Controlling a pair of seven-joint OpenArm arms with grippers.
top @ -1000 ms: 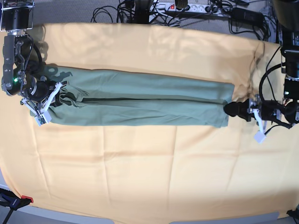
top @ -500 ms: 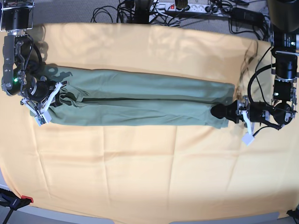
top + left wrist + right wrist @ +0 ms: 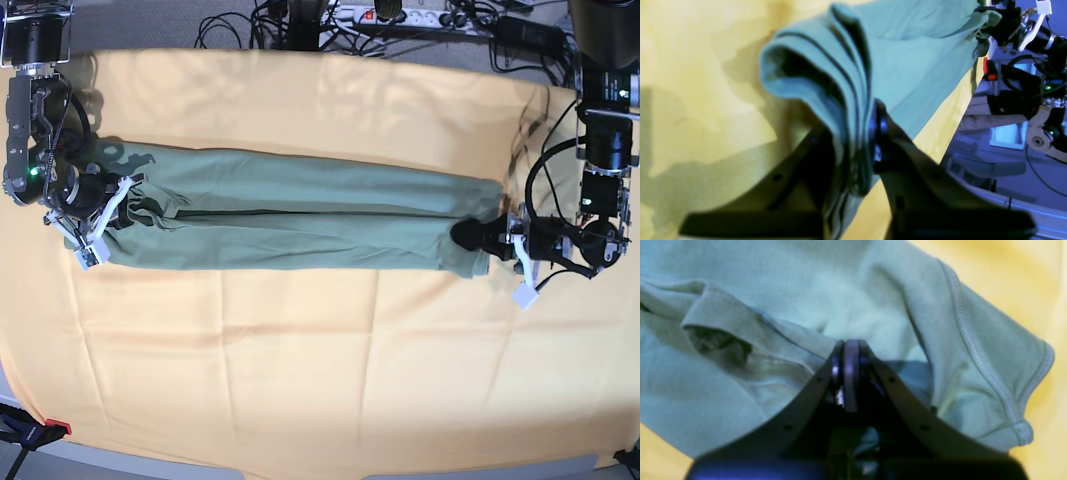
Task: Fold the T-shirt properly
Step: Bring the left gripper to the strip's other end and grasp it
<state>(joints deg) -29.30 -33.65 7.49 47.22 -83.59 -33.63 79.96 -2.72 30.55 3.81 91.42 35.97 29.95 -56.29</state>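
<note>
- The yellow-orange cloth (image 3: 300, 370) covers the whole work surface, and I see it wrinkled but mostly flat under everything
- The T-shirt (image 3: 300, 212) lies across the upper middle of that cloth as a long narrow band, sides already folded in to a seam line down its length, stretched between my two arms
- It looks to me like thin, soft, light fabric: it will sag and drape the moment an end is lifted, and the stacked layers can slide apart, so I judge each end should be taken through all layers at the folded edge, near the band's centre line
- The right gripper (image 3: 118, 212) sits at the collar-and-sleeve end; in the right wrist view its pads are pressed flat together at the neckline (image 3: 750, 355), with the hemmed sleeve (image 3: 1000, 373) spread beside it, so I read it as clenched, pinching the shirt
- The left gripper (image 3: 468, 236) is at the opposite end; in the left wrist view its jaws are clamped on a bunched stack of shirt layers (image 3: 840, 100), which bulge up above the pinch
- Next I would expect to carry one end over toward the other
</note>
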